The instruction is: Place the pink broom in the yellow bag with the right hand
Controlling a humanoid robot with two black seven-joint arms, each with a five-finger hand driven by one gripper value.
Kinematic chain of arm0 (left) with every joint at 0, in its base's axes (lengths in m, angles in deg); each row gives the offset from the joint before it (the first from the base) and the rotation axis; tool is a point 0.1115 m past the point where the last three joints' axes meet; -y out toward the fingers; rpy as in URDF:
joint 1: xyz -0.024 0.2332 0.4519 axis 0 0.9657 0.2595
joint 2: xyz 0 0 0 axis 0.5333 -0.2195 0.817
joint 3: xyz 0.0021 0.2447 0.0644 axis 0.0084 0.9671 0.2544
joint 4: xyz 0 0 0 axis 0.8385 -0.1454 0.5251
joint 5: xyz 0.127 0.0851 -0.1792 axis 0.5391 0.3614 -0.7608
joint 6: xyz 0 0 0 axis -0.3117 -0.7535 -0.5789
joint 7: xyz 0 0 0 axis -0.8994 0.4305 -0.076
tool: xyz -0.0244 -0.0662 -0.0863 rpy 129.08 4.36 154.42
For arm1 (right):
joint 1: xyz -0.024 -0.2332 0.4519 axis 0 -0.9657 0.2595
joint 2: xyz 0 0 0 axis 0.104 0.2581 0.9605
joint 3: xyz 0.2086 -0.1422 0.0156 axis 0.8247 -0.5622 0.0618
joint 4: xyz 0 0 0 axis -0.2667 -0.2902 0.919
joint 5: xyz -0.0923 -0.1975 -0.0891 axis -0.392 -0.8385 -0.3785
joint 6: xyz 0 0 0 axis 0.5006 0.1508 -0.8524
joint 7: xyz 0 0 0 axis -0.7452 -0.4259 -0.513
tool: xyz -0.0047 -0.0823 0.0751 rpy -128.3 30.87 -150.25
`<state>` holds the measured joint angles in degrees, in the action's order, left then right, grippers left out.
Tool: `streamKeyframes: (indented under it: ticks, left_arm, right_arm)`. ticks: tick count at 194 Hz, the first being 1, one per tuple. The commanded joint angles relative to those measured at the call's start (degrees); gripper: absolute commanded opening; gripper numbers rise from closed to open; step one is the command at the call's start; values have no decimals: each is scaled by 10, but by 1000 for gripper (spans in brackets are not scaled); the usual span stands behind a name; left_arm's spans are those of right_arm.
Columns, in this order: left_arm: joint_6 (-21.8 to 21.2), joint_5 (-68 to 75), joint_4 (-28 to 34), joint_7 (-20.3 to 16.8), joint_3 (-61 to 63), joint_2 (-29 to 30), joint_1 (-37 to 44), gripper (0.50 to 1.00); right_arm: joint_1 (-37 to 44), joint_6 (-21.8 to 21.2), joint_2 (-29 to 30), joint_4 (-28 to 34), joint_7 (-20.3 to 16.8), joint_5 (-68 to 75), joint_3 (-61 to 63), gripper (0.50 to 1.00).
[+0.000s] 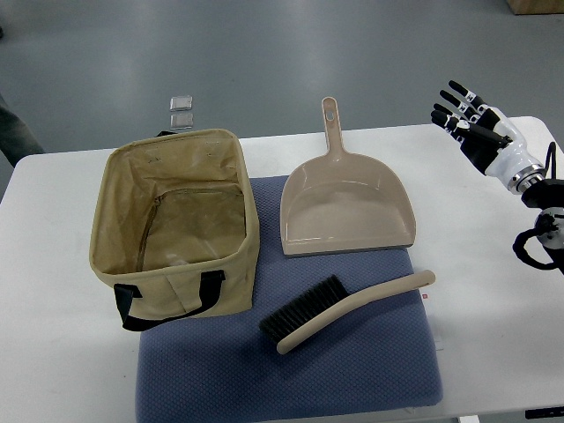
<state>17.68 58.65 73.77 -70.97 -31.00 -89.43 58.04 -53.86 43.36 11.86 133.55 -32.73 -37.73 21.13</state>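
One robot hand (pixel 471 123), your right, hovers far right with fingers spread, holding nothing. Reach step: bring it near-left to the broom (pixel 345 312) handle, then on to the bag (pixel 176 233).

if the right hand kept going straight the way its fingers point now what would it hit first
Probably nothing. The right hand, fingers spread and empty, points up-left past the table edge toward bare floor. The dustpan and brush lie off that line, though height is unclear.
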Motion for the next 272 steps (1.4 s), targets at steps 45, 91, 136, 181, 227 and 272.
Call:
streamKeyframes:
  ticks: [45, 91, 136, 181, 227, 272]
  left_arm:
    - [0, 0, 0, 0, 1, 0, 0, 1000]
    - [0, 0, 0, 0, 1, 0, 0, 1000]
    - [0, 0, 0, 0, 1, 0, 0, 1000]
    - [0, 0, 0, 0, 1, 0, 0, 1000]
    - [0, 0, 0, 0, 1, 0, 0, 1000]
    - [0, 0, 0, 0, 1, 0, 0, 1000]
  right_arm:
    - [2, -1, -1, 0, 0, 0, 0, 930]
    - [2, -25, -5, 0, 1, 0, 0, 930]
    - [2, -26, -6, -1, 1, 0, 0, 930]
    - [3, -40, -12, 0, 1, 1, 1, 930]
    - [2, -47, -12, 0, 2, 3, 1, 928]
    - [6, -61, -21, 0, 2, 3, -4, 930]
